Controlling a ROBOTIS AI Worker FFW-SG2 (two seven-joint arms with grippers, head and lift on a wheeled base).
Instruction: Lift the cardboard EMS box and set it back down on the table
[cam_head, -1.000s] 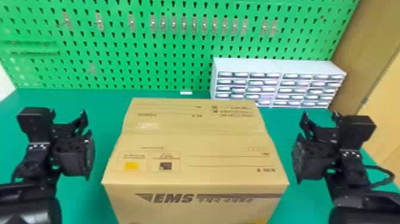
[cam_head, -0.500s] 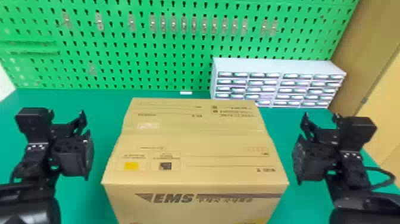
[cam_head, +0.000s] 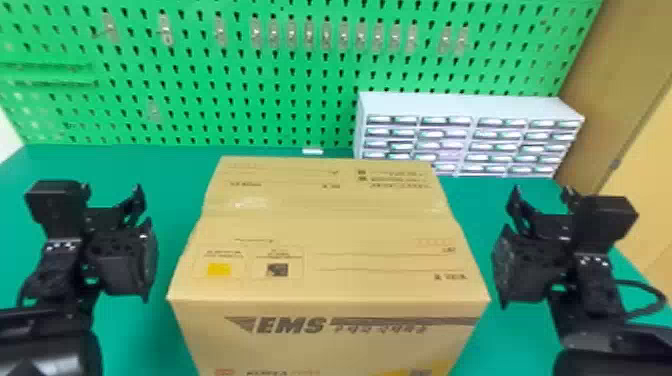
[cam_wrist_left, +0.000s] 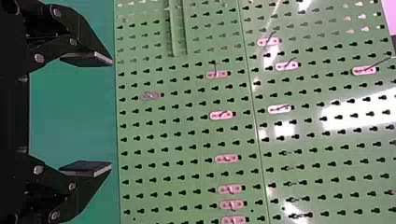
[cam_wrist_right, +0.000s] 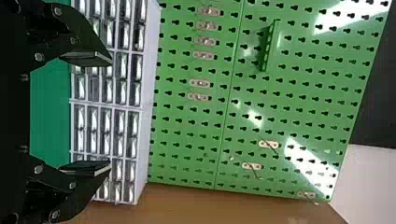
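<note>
Jaws spread, our black left gripper (cam_head: 142, 225) and black right gripper (cam_head: 509, 230) stayed at the tan cardboard box's (cam_head: 325, 235) nine and three o'clock.

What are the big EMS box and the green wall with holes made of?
The EMS box looks like cardboard, with a dull finish: it's plain tan, with straight folded edges and printing right on it.

The green wall is probably painted metal, quite glossy: bright white reflections show on it. It could be hard plastic, though.

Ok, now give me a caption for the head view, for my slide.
Cardboard EMS box on the green table, between the open left gripper and right gripper, pegboard behind.
</note>
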